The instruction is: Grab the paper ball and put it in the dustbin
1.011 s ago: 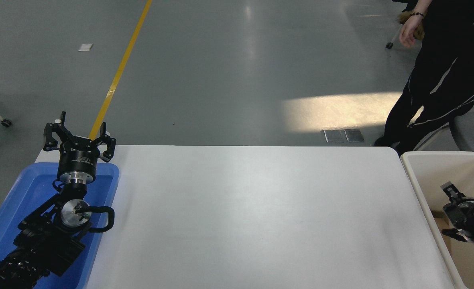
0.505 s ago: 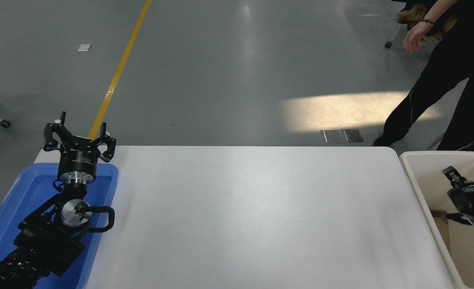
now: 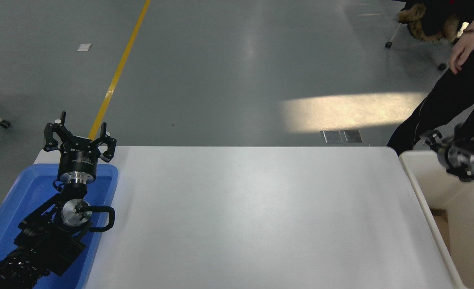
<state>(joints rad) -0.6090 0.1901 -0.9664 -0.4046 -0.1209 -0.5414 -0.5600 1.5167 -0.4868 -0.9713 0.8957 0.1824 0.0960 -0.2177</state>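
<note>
1. Where the white counter (image 3: 253, 216) fills most of the head view, its surface runs from the blue tray (image 3: 4, 224) at my left to the dustbin (image 3: 429, 192) at my right.
2. Dustbin: cream-white, thick rounded rim, deep walls, set just off the counter's right edge and cut by the picture's right border. A brownish patch shows low inside it, too unclear to name. Paper ball: not visible anywhere in this view, so I cannot say where it lies.
3. Blue tray: shallow, at the counter's near left corner, partly under my left arm.
4. Person: dark trousers beyond the counter's far right corner, one hand (image 3: 463, 50) hanging near the top right edge, one leg partly hidden behind my right arm.
5. Left arm: parked at lower left over the tray. Left claw (image 3: 79, 138) points away from the camera over the tray's far rim, fingers spread wide, nothing between them.
6. Right arm: enters from the right edge, above the dustbin's far rim. Right claw (image 3: 431, 138) is motion-blurred against the person's dark leg; I cannot tell whether it is spread or closed, or whether it holds anything.
</note>
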